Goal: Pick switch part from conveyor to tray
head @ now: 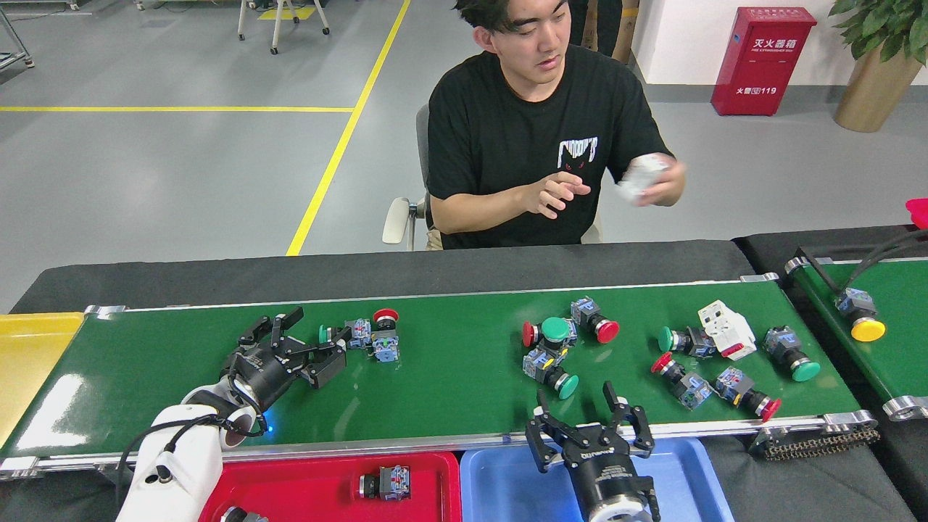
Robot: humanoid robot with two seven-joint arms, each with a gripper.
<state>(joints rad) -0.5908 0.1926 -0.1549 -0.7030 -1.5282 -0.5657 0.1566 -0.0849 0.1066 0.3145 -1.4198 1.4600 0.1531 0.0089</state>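
Observation:
The conveyor [435, 395] is a wide green belt that carries several push-button switch parts. At its left lies a pair, one with a green cap [328, 334] and one with a red cap [385, 317]. My left gripper [317, 336] is open over the belt, its fingertips right at the green cap. A cluster of switch parts [554, 344] lies mid-right. My right gripper [578, 404] stands open at the belt's near edge, just below that cluster's green-capped switch [554, 375]. The red tray [304, 489] holds two switch parts [384, 482]. The blue tray [500, 486] lies beside it.
More switch parts and a white block [725, 330] lie at the belt's right end. A narrower green belt [895, 355] at far right carries a yellow-capped switch [863, 322]. A yellow bin [29, 355] sits at left. A person [536, 130] sits behind the table holding a white part.

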